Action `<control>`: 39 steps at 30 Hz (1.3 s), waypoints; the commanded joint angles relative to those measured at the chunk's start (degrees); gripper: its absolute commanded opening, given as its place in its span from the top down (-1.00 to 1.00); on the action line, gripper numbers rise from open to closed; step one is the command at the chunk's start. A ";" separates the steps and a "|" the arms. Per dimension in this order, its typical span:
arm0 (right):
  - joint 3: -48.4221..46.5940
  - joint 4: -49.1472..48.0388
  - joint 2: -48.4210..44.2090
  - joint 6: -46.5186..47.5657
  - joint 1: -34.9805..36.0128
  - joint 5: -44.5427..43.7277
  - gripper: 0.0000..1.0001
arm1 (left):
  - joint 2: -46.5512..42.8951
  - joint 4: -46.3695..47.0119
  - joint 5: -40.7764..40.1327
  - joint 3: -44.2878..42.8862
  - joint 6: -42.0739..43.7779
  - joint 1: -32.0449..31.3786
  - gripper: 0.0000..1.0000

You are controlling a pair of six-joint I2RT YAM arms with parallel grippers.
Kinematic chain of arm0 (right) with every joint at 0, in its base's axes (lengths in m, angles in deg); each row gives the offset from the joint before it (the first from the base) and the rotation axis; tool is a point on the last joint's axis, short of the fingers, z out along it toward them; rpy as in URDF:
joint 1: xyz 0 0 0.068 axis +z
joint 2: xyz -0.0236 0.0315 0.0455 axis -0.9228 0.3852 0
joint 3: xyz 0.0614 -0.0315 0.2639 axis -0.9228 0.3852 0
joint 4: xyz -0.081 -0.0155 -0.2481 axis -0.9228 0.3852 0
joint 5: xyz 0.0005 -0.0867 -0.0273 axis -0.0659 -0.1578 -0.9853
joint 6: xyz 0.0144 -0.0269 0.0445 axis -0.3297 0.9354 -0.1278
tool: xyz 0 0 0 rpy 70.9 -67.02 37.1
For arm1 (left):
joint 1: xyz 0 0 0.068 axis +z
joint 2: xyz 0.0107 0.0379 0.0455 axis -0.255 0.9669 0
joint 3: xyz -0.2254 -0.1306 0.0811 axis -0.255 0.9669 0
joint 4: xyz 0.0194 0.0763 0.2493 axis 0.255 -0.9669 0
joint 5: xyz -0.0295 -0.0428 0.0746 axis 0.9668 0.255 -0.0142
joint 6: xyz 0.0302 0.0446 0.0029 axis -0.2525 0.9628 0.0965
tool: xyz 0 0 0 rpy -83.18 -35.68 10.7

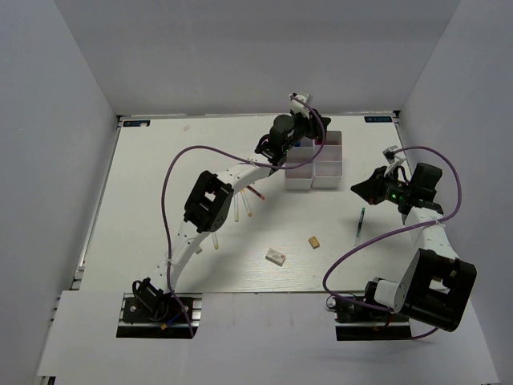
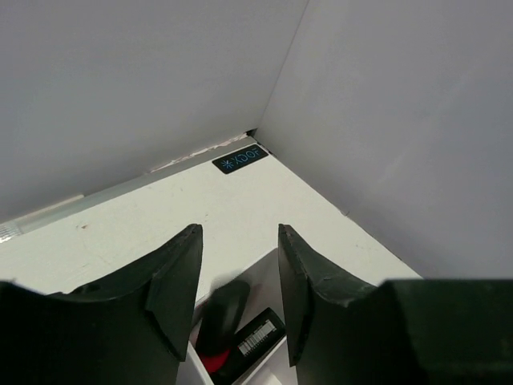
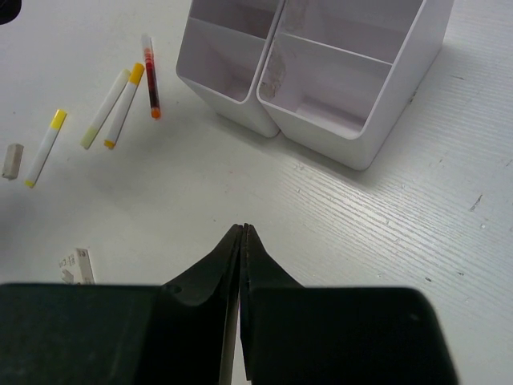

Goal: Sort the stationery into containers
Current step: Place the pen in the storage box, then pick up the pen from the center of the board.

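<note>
Top view: left hand (image 1: pixel 300 122) over the containers (image 1: pixel 329 173) at 12 o'clock. Green-black marker (image 1: pixel 361 218) lies on the desk at 3, beside the right hand (image 1: pixel 365 189).
Left wrist: fingers apart and empty, black-red marker (image 2: pixel 223 317) in the bin below. Dropping lower could clip the bin wall.
Right wrist: hand pinched closed and empty. Pens (image 3: pixel 120 100) at 10 get shoved unless it opens first.

I work over a white table (image 1: pixel 160 184) with a fine wood grain, lightly scuffed in places. Three plain pale grey walls close it in: a back wall (image 1: pixel 256 56), a left wall (image 1: pixel 48 160) and a right wall (image 1: pixel 473 96). A small black label (image 1: pixel 378 119) with blue lettering lies flat in the far right corner, where the back and right walls meet. A second label (image 1: pixel 136 123) sits in the far left corner. A thin metal strip (image 2: pixel 48 215) runs along the foot of the back wall.
</note>
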 commanded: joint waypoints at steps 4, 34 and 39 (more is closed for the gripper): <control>0.56 -0.41 -1.11 -0.23 -0.35 1.81 0.89 | -1.47 -1.23 -0.98 -2.28 1.28 -0.01 -0.15; -13.23 28.58 7.23 11.12 1.93 -23.57 -0.02 | -77.28 -36.37 -17.57 67.66 -11.89 0.78 -0.99; -12.10 27.81 10.22 7.78 4.84 -32.53 0.27 | -86.53 -41.30 -19.78 78.82 -21.11 0.78 -0.99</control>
